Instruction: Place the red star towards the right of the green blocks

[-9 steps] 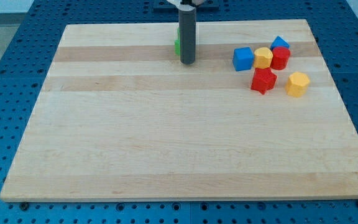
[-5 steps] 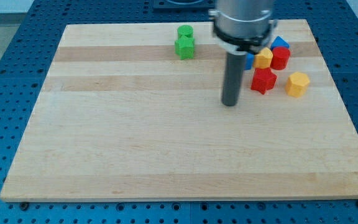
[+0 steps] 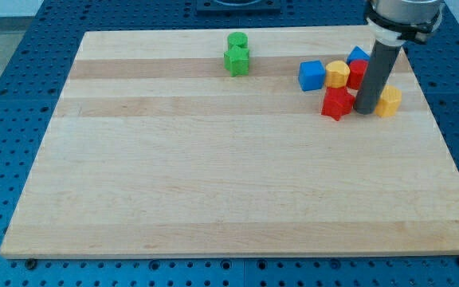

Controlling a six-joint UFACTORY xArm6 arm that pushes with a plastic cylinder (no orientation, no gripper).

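Note:
The red star [image 3: 337,103] lies on the wooden board at the view's right. My tip [image 3: 366,110] stands just right of it, between the star and a yellow block [image 3: 389,102]. Two green blocks sit together at the view's top centre: a green cylinder [image 3: 237,41] above a green star-like block [image 3: 236,60]. They are far to the left of the red star.
A blue cube [image 3: 311,76], a yellow block [image 3: 337,74], a red block [image 3: 356,73] and a blue block [image 3: 358,54] cluster just above the red star. The board's right edge [image 3: 433,104] is close to the yellow block.
My tip has moved from beside the green blocks, across the board to the right, and now stands between the red star and the yellow block. The yellow block has shifted slightly right.

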